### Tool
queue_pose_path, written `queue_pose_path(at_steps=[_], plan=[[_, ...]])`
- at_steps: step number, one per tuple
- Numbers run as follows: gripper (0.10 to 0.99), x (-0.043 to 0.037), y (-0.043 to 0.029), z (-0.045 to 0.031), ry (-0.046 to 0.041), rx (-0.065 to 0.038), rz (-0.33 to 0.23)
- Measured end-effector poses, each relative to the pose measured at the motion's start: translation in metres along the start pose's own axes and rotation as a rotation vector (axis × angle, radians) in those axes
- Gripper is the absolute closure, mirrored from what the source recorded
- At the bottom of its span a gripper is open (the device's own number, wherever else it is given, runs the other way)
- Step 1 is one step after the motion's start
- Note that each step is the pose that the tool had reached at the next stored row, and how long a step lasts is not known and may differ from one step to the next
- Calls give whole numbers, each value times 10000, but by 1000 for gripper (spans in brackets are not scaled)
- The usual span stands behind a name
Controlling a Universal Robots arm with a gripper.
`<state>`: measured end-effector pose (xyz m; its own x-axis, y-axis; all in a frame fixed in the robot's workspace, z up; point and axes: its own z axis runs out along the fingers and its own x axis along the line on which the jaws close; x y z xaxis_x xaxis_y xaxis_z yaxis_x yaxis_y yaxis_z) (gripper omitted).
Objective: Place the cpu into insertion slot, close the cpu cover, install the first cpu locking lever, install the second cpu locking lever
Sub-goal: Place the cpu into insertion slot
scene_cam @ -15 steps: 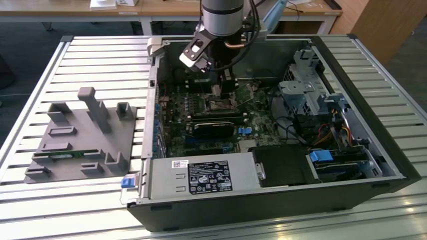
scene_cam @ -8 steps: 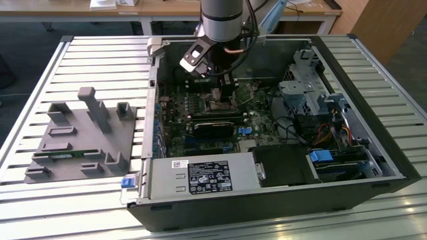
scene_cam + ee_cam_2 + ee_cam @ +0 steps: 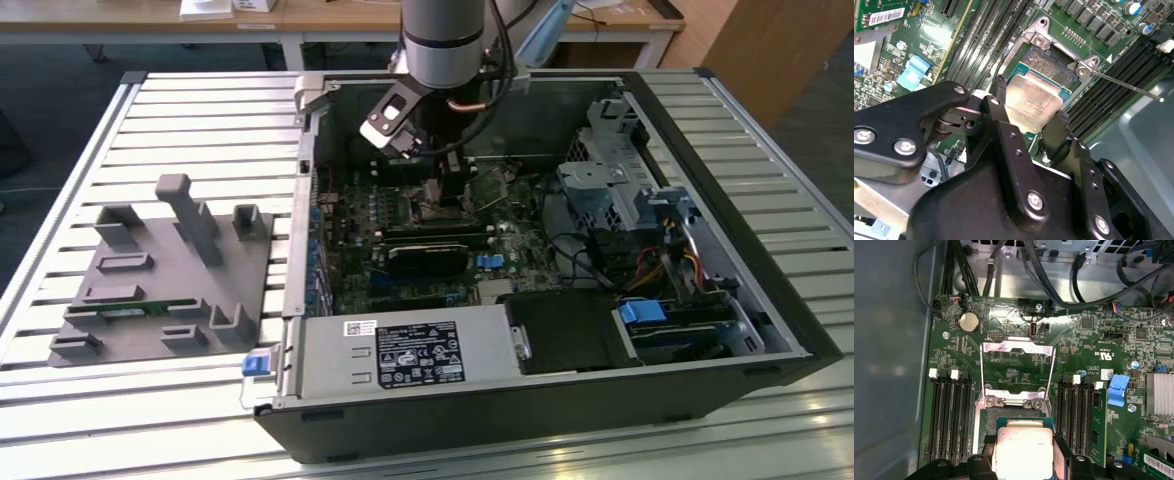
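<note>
The cpu [image 3: 1036, 100] [image 3: 1021, 452], a flat square chip with a dull silver top, sits between my gripper's [image 3: 1030, 102] [image 3: 1022, 456] two black fingers [image 3: 999, 87], which are shut on its opposite edges. It hovers just over the near part of the insertion slot [image 3: 1046, 62] [image 3: 1004, 417], whose dark pin field still shows beyond the chip. The cpu cover [image 3: 1018, 346], a thin metal frame with a window, stands swung open behind the slot. A thin locking lever [image 3: 1126, 86] sticks out beside the socket. In the exterior view my gripper [image 3: 447, 180] reaches down into the open computer case [image 3: 561, 400].
Long black memory slots [image 3: 951, 415] [image 3: 1076, 410] flank the socket on both sides. A coin battery [image 3: 969, 321], a blue clip [image 3: 1116, 390] and cable bundles [image 3: 1079, 270] lie around it. A grey fixture [image 3: 167, 270] stands on the slatted table at the exterior view's left.
</note>
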<state>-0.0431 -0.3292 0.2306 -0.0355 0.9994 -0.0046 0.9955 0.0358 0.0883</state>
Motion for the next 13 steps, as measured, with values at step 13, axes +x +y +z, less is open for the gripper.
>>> queue_pose_path(at_steps=[13], plan=[[549, 20, -4, 53, -4, 0, 7]])
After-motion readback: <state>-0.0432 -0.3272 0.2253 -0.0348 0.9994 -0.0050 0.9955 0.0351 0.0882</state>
